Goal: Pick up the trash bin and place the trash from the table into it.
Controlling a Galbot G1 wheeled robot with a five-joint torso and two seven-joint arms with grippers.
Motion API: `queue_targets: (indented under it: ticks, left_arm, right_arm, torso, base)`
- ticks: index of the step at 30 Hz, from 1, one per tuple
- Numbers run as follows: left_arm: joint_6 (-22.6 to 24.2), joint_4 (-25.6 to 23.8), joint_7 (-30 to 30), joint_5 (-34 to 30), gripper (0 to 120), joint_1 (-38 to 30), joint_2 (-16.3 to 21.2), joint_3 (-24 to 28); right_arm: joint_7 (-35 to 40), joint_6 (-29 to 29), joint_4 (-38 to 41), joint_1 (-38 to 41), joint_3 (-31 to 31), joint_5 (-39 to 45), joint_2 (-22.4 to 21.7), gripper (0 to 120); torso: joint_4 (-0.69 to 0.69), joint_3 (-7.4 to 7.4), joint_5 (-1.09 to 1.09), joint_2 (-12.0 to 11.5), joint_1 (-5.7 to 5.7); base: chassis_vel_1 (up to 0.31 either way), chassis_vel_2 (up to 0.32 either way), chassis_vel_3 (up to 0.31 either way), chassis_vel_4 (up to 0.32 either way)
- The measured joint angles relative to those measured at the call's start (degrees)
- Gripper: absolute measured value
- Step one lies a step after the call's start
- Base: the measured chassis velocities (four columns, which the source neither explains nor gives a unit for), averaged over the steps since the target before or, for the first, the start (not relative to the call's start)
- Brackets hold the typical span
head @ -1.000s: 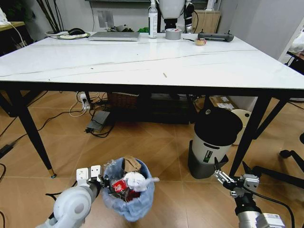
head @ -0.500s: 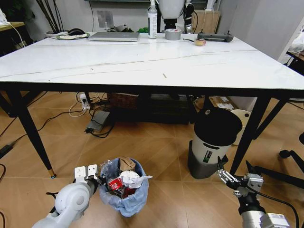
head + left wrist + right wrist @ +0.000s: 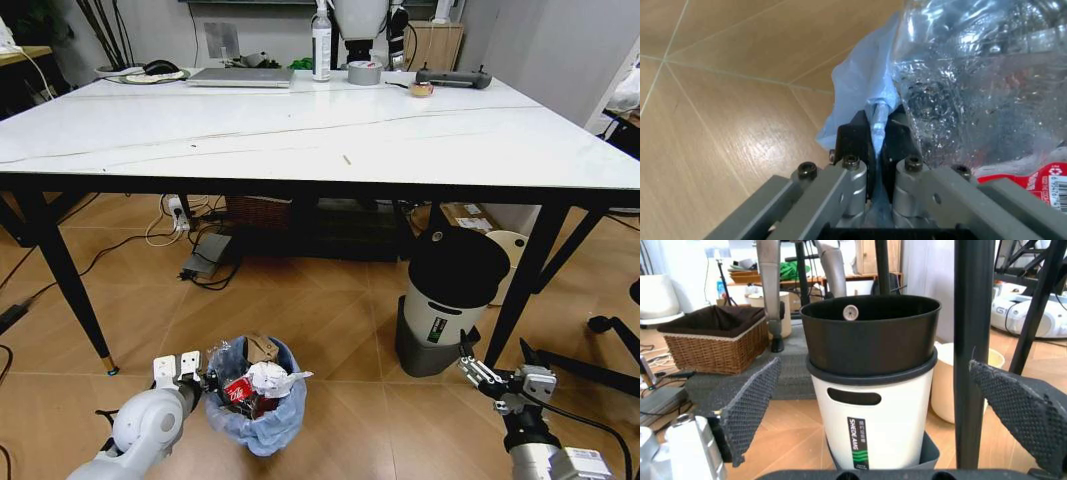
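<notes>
L gripper [image 3: 875, 150] pinches crinkly bag rim of round trash bin [image 3: 256, 425]

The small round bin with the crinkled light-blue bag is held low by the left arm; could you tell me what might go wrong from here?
1. The left gripper pinches only the thin edge of the small round bin with the crinkled light-blue bag, so the plastic could slip or tear.
2. Crumpled white paper and torn brown cardboard stand above the rim and could spill if the bin tilts.
3. The open right gripper hangs close to the black table leg.
</notes>
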Motion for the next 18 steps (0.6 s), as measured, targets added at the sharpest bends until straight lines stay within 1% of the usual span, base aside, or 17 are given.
queue_targets:
  ticks: [18]
  left_arm:
    - [-1.56,4.74,4.13,3.37,0,0.24,-1.03,-1.60]
  right_arm:
    - [-0.01,-0.30,0.35,-0.06,-0.07,-0.96,0.53,100]
  torso:
    - [0.00,0.04,0.02,0.08,0.01]
  base:
    - [0.000,0.000,0.000,0.000]
